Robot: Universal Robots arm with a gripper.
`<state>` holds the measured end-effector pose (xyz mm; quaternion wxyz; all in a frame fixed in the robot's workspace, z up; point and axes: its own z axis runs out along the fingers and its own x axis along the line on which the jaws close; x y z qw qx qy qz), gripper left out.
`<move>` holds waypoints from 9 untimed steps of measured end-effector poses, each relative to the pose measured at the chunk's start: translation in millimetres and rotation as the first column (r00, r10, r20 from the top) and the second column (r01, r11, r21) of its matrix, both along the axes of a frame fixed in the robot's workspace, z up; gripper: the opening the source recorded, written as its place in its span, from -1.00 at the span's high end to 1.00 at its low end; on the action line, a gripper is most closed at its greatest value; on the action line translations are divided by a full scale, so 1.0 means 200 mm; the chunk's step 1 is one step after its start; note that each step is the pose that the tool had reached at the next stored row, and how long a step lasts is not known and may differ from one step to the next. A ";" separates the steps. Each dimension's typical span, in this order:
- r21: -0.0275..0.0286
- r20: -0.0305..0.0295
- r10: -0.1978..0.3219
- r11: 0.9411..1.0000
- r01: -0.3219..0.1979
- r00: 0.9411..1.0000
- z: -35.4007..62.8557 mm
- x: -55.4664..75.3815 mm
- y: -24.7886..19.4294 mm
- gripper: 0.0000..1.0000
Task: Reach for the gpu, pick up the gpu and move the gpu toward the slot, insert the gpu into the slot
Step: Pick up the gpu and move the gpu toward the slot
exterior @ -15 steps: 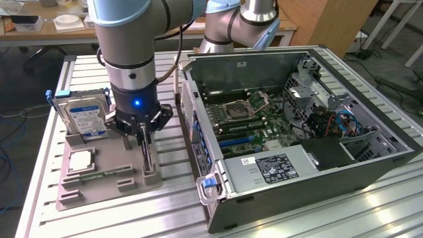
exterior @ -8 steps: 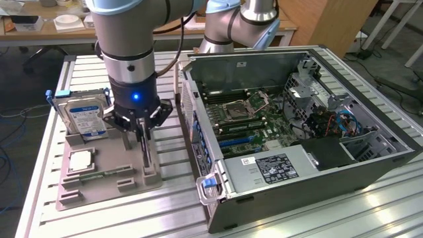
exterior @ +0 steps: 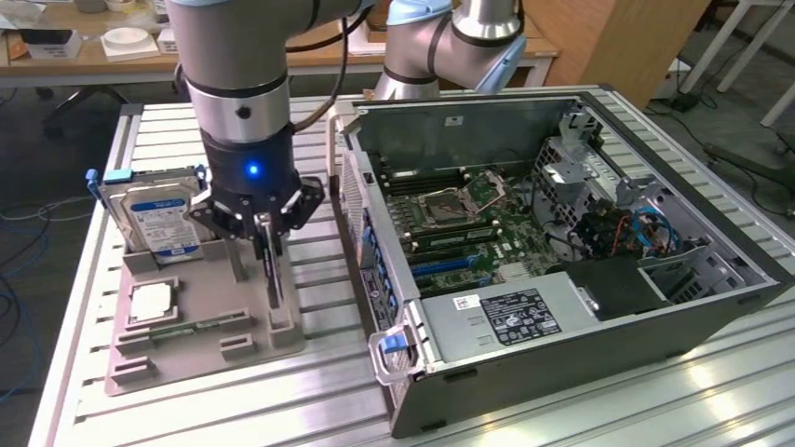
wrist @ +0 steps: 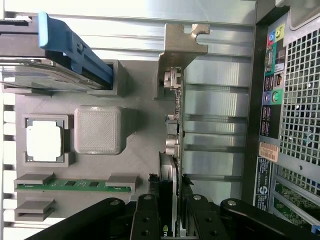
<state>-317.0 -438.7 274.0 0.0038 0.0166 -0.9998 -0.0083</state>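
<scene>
The gpu (exterior: 272,279) hangs upright just above its holder in the grey tray (exterior: 199,352). The gripper (exterior: 264,233) holds it from above, its fingers partly closed against both faces. We judge the card light, stiff and fragile, so the bare upper edge is safer to grip than the components. Just beside it, on the exterior view's left, lie a memory stick (exterior: 186,328) and a processor (exterior: 152,303). Farther off stands the hard drive (exterior: 155,219). On the exterior view's right, the wall of the open computer case (exterior: 410,140) rises between the card and the motherboard (exterior: 472,223).

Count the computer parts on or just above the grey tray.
4: drive upright at the tray's end; CPU flat next to it; memory stick flat past the CPU; gpu upright just above the side by the case, in the pincer. None seems hidden.
</scene>
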 end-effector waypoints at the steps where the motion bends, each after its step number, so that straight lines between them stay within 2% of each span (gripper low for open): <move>1: 0.000 0.000 0.000 1.000 0.000 1.000 0.007 0.00 0.000 0.47; 9: 0.000 0.000 0.000 1.000 0.000 1.000 0.064 0.00 0.000 0.47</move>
